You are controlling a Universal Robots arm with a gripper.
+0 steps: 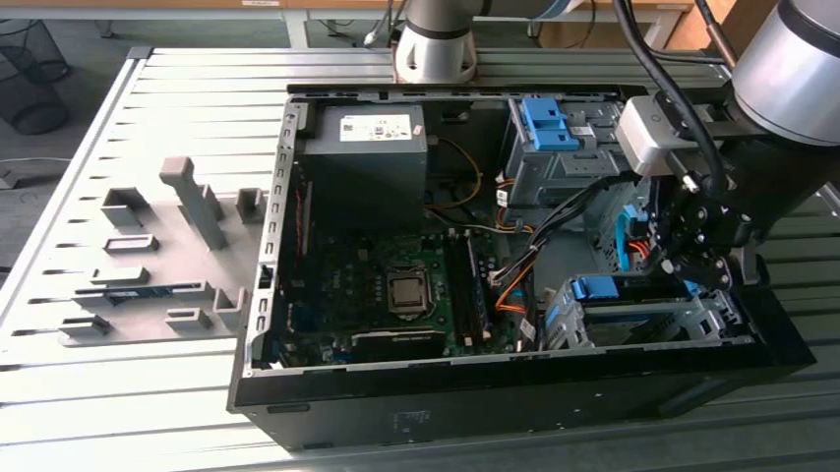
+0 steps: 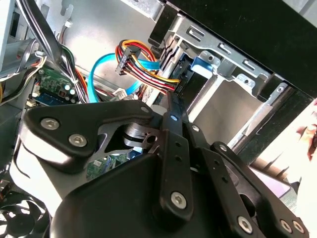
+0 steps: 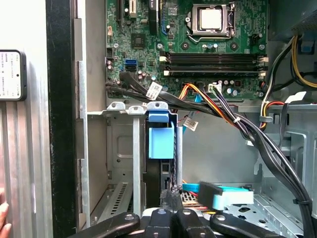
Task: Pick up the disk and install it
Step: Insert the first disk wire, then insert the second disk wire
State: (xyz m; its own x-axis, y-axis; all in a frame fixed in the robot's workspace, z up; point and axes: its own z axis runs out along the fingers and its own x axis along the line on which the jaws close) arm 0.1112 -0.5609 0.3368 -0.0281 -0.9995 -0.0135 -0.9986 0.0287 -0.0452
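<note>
The disk [image 3: 161, 141], flat with a blue plastic frame, we judge nearly installed, standing edgewise in the silver drive cage [image 3: 121, 148], our black pincer [image 1: 693, 264] narrowed just above it, grip uncertain.

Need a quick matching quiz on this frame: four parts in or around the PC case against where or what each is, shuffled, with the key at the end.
Things:
1. disk
2. power supply box
3. CPU socket
4. fixture plate

Places or looks:
A. outside the case, on the exterior view's left
B. middle of the green motherboard
C. in the metal drive cage, beside the gripper
D. dark grey, with a white sticker on top

Pairs: 1-C, 2-D, 3-B, 4-A
</note>
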